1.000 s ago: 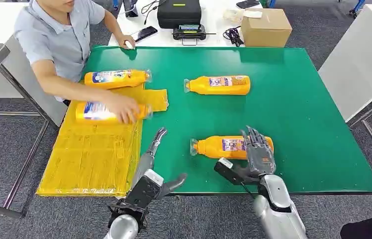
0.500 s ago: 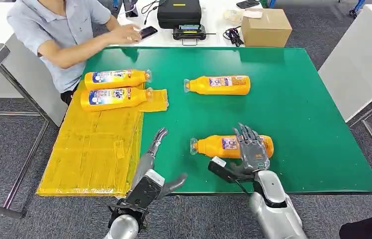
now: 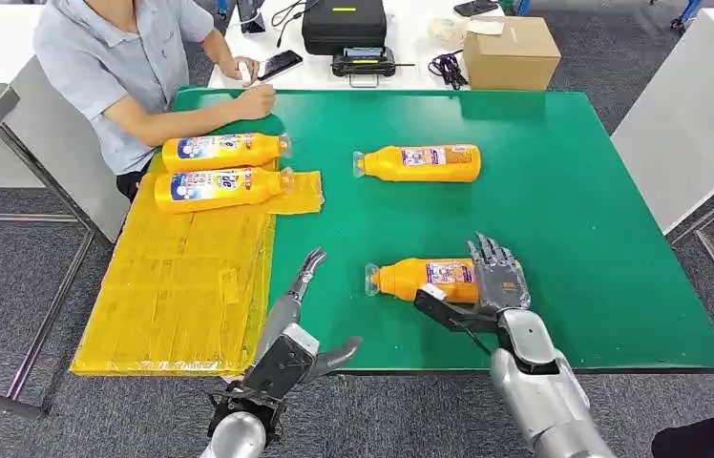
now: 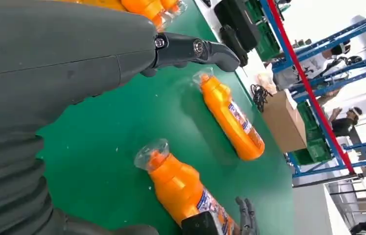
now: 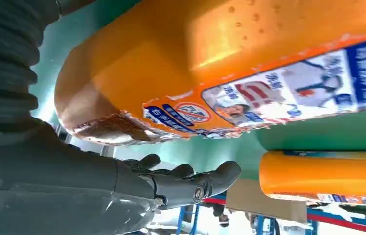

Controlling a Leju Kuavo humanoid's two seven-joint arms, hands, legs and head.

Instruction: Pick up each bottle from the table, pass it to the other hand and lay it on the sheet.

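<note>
Two orange bottles lie on the green table (image 3: 563,210): a near one (image 3: 420,280) (image 4: 183,188) (image 5: 230,73) and a far one (image 3: 420,163) (image 4: 232,120) (image 5: 325,178). Two more bottles (image 3: 224,150) (image 3: 224,184) lie side by side at the far end of the yellow sheet (image 3: 181,286). My right hand (image 3: 496,286) is set around the near bottle's base end, fingers (image 5: 186,183) stretched over it and thumb on the near side, not closed. My left hand (image 3: 296,329) hovers open at the table's front edge, left of that bottle's cap, fingers (image 4: 191,49) extended.
A person (image 3: 115,67) sits at the far left corner with a hand resting on the table's edge. A cardboard box (image 3: 511,52), a black case (image 3: 344,24) and cables sit behind the table. A white table (image 3: 697,105) stands to the right.
The person let go of the second bottle on the sheet and drew the hand back to the far corner. My right hand shifted closer around the near bottle's base.
</note>
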